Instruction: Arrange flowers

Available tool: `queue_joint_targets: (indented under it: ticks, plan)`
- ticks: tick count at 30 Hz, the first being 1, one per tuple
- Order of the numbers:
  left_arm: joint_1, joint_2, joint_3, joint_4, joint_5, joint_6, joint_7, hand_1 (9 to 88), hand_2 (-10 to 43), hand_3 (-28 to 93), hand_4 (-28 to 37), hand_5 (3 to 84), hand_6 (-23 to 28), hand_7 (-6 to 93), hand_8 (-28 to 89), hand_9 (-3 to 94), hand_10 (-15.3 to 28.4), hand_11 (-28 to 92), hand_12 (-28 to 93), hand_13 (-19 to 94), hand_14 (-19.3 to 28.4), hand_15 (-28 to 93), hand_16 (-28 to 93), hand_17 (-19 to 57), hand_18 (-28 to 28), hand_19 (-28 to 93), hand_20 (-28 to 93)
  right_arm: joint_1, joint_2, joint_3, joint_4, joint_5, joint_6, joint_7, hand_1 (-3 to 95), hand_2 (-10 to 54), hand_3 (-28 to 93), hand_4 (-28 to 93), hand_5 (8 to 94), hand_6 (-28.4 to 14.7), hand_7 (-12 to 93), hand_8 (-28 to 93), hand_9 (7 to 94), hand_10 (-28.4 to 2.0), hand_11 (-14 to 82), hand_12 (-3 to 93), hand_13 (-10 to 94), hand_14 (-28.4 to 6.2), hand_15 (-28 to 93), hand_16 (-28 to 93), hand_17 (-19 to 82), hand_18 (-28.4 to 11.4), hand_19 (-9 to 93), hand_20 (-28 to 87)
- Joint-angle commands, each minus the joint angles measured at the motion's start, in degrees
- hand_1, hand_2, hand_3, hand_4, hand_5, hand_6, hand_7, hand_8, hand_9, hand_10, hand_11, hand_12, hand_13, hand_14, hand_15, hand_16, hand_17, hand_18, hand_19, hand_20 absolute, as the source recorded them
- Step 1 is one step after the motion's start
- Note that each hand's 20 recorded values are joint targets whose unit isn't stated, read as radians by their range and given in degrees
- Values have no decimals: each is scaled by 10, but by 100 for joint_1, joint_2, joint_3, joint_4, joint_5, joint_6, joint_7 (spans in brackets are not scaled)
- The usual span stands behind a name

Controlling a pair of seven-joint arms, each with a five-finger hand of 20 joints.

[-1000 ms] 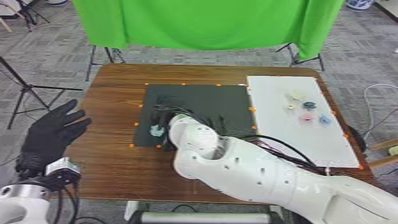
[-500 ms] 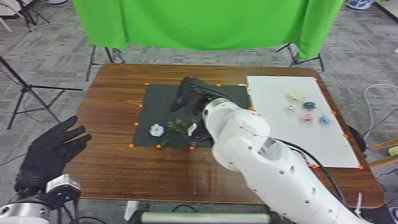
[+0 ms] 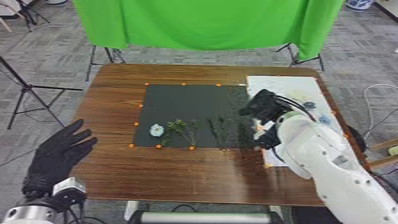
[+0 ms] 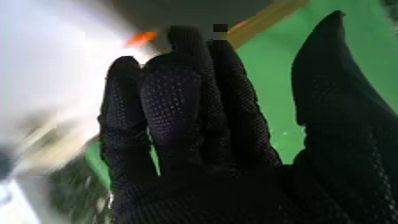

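- Overall, a dark mat (image 3: 178,105) lies on the brown bench (image 3: 111,165), left of a white sheet (image 3: 277,82); small orange markers stand along the edges of both.
- White flower (image 3: 156,130): a pale, rounded bloom, lying at the near left of the mat.
- Leafy sprig (image 3: 179,125): green and thin-stemmed, just right of the white flower, its stems running toward the near edge of the mat.
- Dark slender stems (image 3: 218,131): farther right on the mat, lying roughly near to far.
- Dark blue flower (image 3: 309,105) and light blue flower (image 3: 324,120): small and compact, on the right part of the white sheet, the light blue one nearer.
- Right hand (image 3: 259,105): over the border between mat and sheet. Its fingers (image 4: 173,95) are partly bent and close together, with the thumb apart from them.
- Relative to these fingers, the white flower and leafy sprig lie to the left and nearer, well apart; the dark blue flower lies to the right, and the light blue flower to the right too.
- Left hand (image 3: 59,152): left of the bench, fingers extended and slightly apart, the mat and its flower well to the right.
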Motion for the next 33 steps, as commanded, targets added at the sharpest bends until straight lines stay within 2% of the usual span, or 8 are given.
queue_joint_targets:
  ticks: [1, 10, 14, 17, 19, 30, 32, 33]
  plan:
    - [128, 47, 98, -38, -2, 85, 59, 235, 54, 821, -211, 369, 102, 142, -100, 330, 194, 242, 85, 246, 265, 462, -93, -91, 242, 600, -78, -423, 1008, 575, 51, -216, 392, 159, 309, -84, 868, -283, 582, -46, 202, -140, 629, -168, 234, 136, 702, -80, 802, 97, 294, -209, 931, 60]
    - [91, 93, 168, -25, -6, 76, 25, 236, 54, 821, -212, 369, 103, 142, -100, 330, 195, 242, 85, 246, 265, 462, -93, -92, 243, 600, -78, -86, 1616, 205, 404, -212, 920, 637, 307, -85, 873, -283, 572, -45, 206, -142, 625, -166, 246, 145, 708, -75, 816, 94, 300, -204, 932, 44]
    - [42, 83, 158, -29, 16, 53, -24, 236, 54, 821, -213, 369, 102, 142, -100, 330, 195, 242, 85, 246, 265, 462, -93, -92, 242, 600, -79, 139, 1572, 188, 623, -98, 594, 853, 305, -85, 874, -283, 556, -42, 201, -141, 637, -165, 295, 154, 719, -76, 840, 101, 309, -206, 932, 59]
    - [74, 114, 167, -32, -12, 110, 28, 235, 54, 822, -212, 369, 102, 143, -100, 330, 195, 241, 85, 246, 265, 462, -92, -92, 242, 600, -78, 374, 1653, -71, 823, -63, 606, 937, 301, -85, 875, -283, 544, -43, 192, -138, 648, -167, 326, 156, 725, -79, 856, 107, 312, -207, 932, 71]
    - [107, 86, 165, -28, -10, 72, 35, 235, 54, 822, -212, 368, 102, 143, -100, 330, 194, 241, 85, 246, 265, 462, -92, -92, 242, 600, -79, 360, 1690, -89, 847, 8, 600, 1028, 300, -85, 875, -283, 534, -39, 187, -138, 651, -168, 337, 157, 727, -79, 861, 108, 314, -208, 932, 75]
    - [66, 72, 185, -25, -8, 77, 67, 235, 54, 822, -210, 369, 102, 142, -100, 330, 194, 242, 85, 247, 265, 463, -92, -93, 241, 599, -77, 248, 1477, 8, 938, -10, 68, 1145, 304, -86, 871, -283, 519, -37, 179, -132, 655, -170, 352, 154, 728, -82, 865, 111, 317, -214, 932, 86]
    - [45, 48, 187, -23, -68, 77, 77, 235, 54, 822, -209, 369, 102, 142, -100, 330, 194, 241, 85, 247, 265, 463, -92, -93, 241, 599, -77, 337, 1475, -130, 999, -9, 54, 1127, 305, -85, 871, -283, 519, -38, 178, -132, 656, -170, 352, 153, 727, -81, 864, 111, 317, -214, 932, 87]
    - [71, 73, 152, -22, -173, 2, 138, 235, 54, 822, -209, 369, 103, 142, -100, 330, 194, 241, 85, 247, 265, 462, -93, -93, 241, 599, -77, 445, 1503, -279, 1054, -8, 38, 1138, 305, -85, 870, -283, 519, -38, 178, -131, 656, -171, 351, 153, 727, -81, 863, 111, 317, -214, 932, 87]
